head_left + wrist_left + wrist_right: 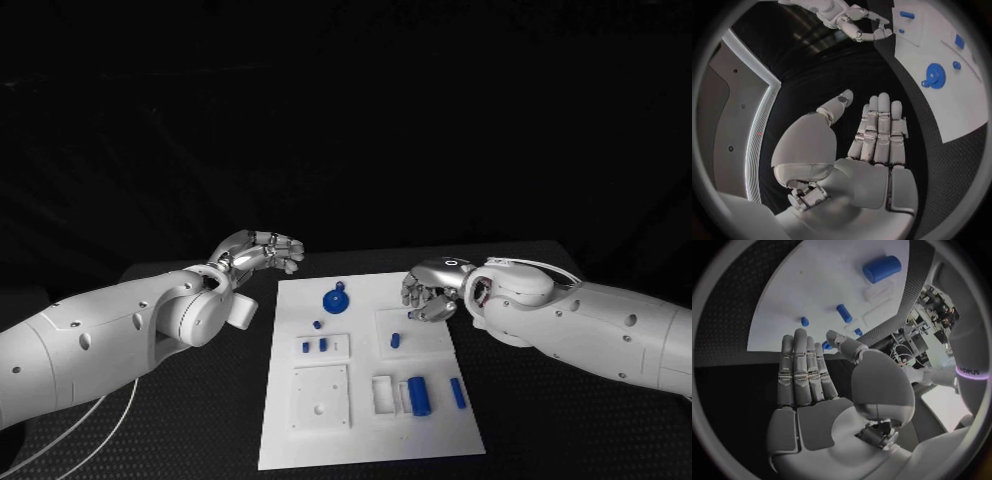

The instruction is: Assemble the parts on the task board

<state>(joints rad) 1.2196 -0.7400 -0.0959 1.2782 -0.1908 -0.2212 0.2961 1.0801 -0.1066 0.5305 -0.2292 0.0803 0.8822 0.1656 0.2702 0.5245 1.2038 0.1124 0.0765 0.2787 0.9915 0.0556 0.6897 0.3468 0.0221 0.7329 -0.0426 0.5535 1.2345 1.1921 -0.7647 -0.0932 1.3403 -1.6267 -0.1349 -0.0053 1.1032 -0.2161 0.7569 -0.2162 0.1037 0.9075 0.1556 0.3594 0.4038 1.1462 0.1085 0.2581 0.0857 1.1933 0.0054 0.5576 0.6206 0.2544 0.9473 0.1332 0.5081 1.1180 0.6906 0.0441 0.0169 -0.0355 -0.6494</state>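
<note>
The white task board [368, 430] lies in the middle of the black table. On it are a blue wheel-shaped part [336, 300], several small blue pegs [317, 325], a thick blue cylinder [418, 395] and a thin blue bar [459, 392]. My left hand [267, 250] hovers over the table just off the board's far left corner; its fingers [879, 130] are straight and hold nothing. My right hand [433, 295] hangs over the board's far right part with its fingers [801, 370] extended and nothing in its palm. A small blue peg [826, 345] shows beside its thumb tip.
A square white plate [322, 395] with holes sits in the board's near left part, and a white rectangular frame [384, 393] stands beside the cylinder. Black table surface [202, 420] surrounds the board. A white cable [87, 440] runs under my left arm.
</note>
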